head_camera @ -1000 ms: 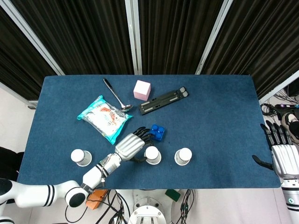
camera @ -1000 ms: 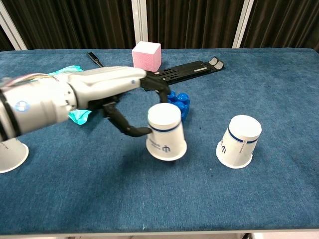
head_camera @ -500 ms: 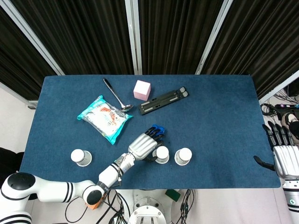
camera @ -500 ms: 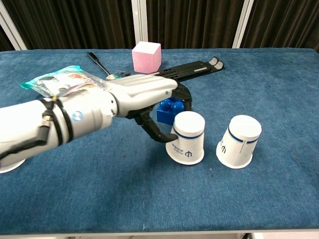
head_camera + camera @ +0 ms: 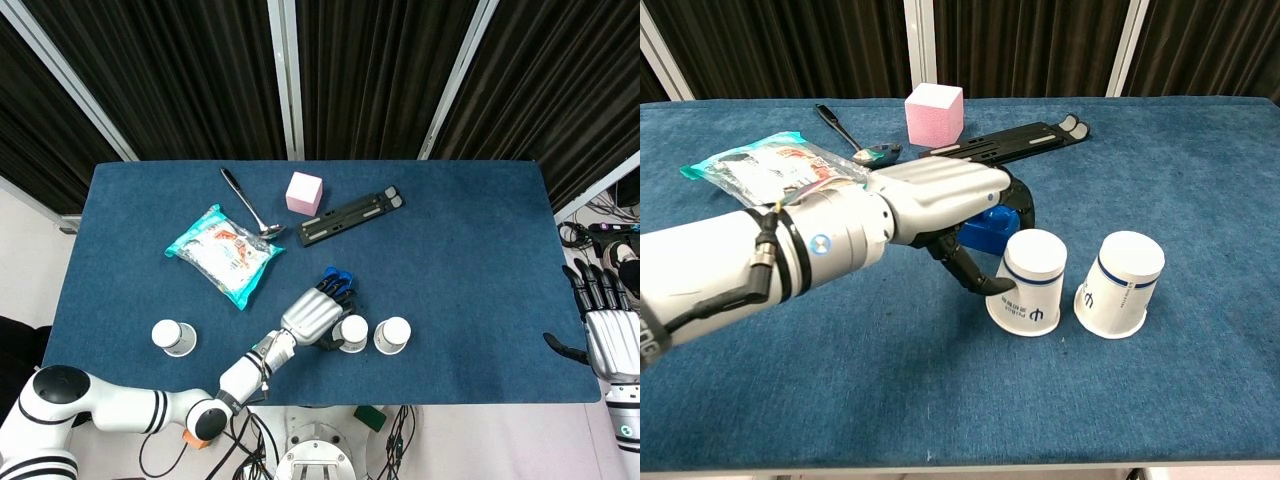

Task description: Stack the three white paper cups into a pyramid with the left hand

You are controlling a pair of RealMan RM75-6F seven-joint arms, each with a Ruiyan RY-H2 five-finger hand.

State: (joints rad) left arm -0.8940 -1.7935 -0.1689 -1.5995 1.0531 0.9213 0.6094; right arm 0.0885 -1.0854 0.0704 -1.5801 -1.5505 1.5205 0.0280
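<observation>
Three upside-down white paper cups with blue bands are on the blue table. My left hand (image 5: 318, 315) (image 5: 940, 200) grips the middle cup (image 5: 351, 331) (image 5: 1030, 285), thumb at its near side and fingers curled round its far side. That cup stands on the cloth just left of the right cup (image 5: 393, 335) (image 5: 1122, 283), a narrow gap between them. The third cup (image 5: 174, 337) stands alone near the front left edge; the chest view does not show it. My right hand (image 5: 605, 330) hangs off the table's right edge, fingers spread and holding nothing.
A blue toy block (image 5: 337, 280) (image 5: 985, 228) lies just behind my left hand. Further back are a pink cube (image 5: 304, 192) (image 5: 934, 112), a black folding stand (image 5: 350, 215) (image 5: 1015, 140), a spoon (image 5: 246, 203) and a snack bag (image 5: 223, 251) (image 5: 765, 165).
My left hand has carried the middle cup to the right, from well apart to close beside the right cup. The right hand has stayed put.
</observation>
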